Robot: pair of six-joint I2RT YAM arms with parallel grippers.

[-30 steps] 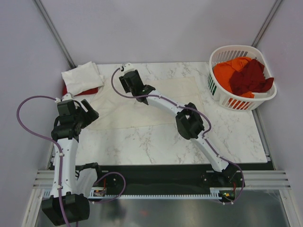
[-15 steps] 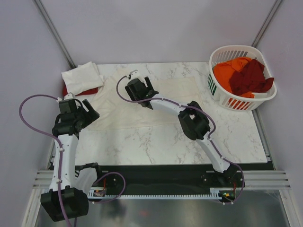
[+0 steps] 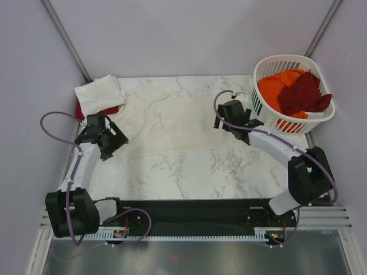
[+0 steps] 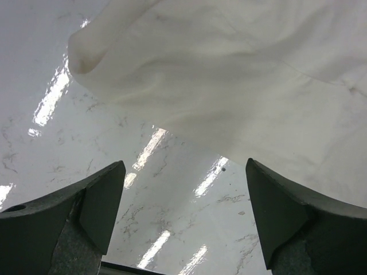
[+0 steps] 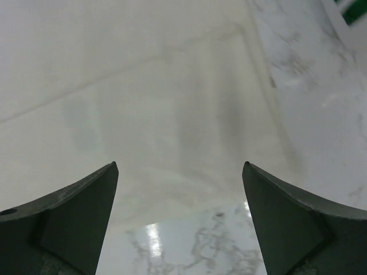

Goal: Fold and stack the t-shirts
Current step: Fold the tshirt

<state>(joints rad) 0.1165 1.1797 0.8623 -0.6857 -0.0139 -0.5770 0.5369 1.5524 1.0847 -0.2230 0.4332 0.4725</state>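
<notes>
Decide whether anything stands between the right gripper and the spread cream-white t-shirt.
Nothing visible does. The open right gripper hangs over the cream-white t-shirt near its right edge, with only cloth and bare marble table below it.

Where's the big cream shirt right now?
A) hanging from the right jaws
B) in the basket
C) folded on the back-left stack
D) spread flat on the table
D: the large cream-white t-shirt lies spread flat on the table, and the left gripper and right gripper both show open, empty jaws.
</notes>
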